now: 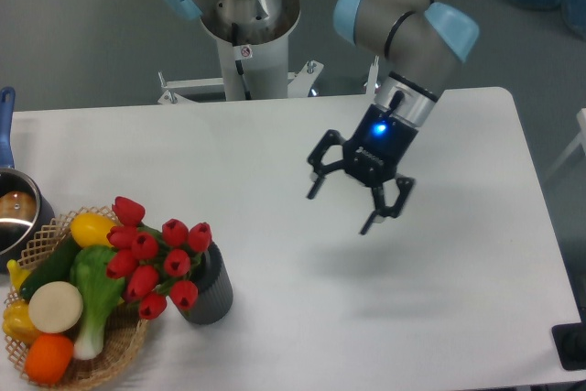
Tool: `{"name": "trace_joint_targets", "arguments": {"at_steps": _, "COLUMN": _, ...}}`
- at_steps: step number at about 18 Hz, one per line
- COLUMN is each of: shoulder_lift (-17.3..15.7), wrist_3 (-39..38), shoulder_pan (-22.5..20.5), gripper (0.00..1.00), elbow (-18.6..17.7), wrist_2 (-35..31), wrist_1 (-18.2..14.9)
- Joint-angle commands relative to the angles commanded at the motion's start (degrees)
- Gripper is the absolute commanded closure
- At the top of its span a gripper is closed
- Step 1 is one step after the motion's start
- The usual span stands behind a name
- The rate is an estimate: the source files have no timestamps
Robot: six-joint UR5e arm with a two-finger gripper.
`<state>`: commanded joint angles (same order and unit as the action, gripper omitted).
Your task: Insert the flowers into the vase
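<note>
The flowers, a bunch of red tulip buds, stand in the mouth of the vase, a short dark grey ribbed cylinder at the front left of the table. The buds lean left over the basket's edge and hide the vase's mouth and the stems. My gripper is open and empty. It hangs above the middle of the table, well to the right of the vase and higher than it, with its fingers spread.
A wicker basket with toy vegetables sits at the front left corner, touching the flowers. A steel pot with a blue handle stands at the left edge. The robot's base rises behind the table.
</note>
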<state>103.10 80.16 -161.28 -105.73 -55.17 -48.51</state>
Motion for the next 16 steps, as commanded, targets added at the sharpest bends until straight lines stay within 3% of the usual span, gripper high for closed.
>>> {"name": "trace_joint_targets", "arguments": {"at_steps": 4, "shoulder_lift": -0.6, "wrist_3": 0.0, "shoulder_pan": 0.2, "gripper": 0.0, "elbow": 3.1, "wrist_2": -6.9, "wrist_1": -0.7}}
{"name": "trace_joint_targets", "arguments": {"at_steps": 10, "shoulder_lift": -3.0, "wrist_3": 0.3, "shoulder_pan": -2.6, "gripper": 0.0, "elbow": 1.2, "wrist_2": -9.6, "wrist_1": -1.1}}
{"name": "trace_joint_targets", "arguments": {"at_steps": 14, "shoulder_lift": -3.7, "wrist_3": 2.5, "shoulder_pan": -2.4, "gripper": 0.0, "elbow": 0.2, "wrist_2": -21.0, "wrist_1": -1.6}}
{"name": "trace_joint_targets", "arguments": {"at_steps": 16, "shoulder_lift": -3.5, "wrist_3": 2.7, "shoulder_pan": -1.9, "gripper": 0.0, "elbow": 0.8, "wrist_2": -23.2, "wrist_1": -2.5}}
